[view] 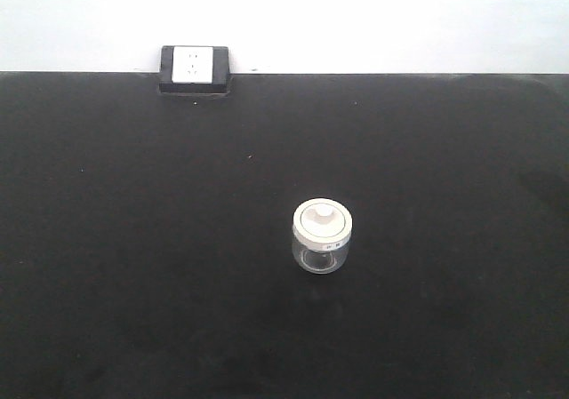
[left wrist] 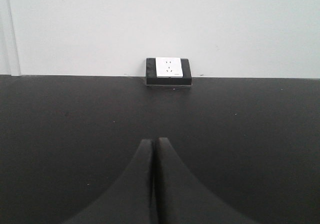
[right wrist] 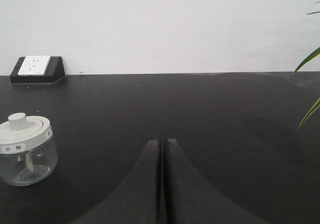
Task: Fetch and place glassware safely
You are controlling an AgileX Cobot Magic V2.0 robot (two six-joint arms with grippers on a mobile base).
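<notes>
The glassware, a squat clear glass jar (view: 322,236) with a round white lid and central white knob, stands upright on the black table, right of centre in the front view. It also shows at the far left of the right wrist view (right wrist: 25,149). My right gripper (right wrist: 162,141) is shut and empty, low over the table, to the right of the jar and apart from it. My left gripper (left wrist: 155,140) is shut and empty, pointing toward the back wall. The jar is out of the left wrist view. Neither gripper shows in the front view.
A black wall socket box (view: 195,68) with a white face sits at the table's back edge against the white wall; it also shows in the left wrist view (left wrist: 168,71) and the right wrist view (right wrist: 36,68). Green plant leaves (right wrist: 309,84) reach in at the right.
</notes>
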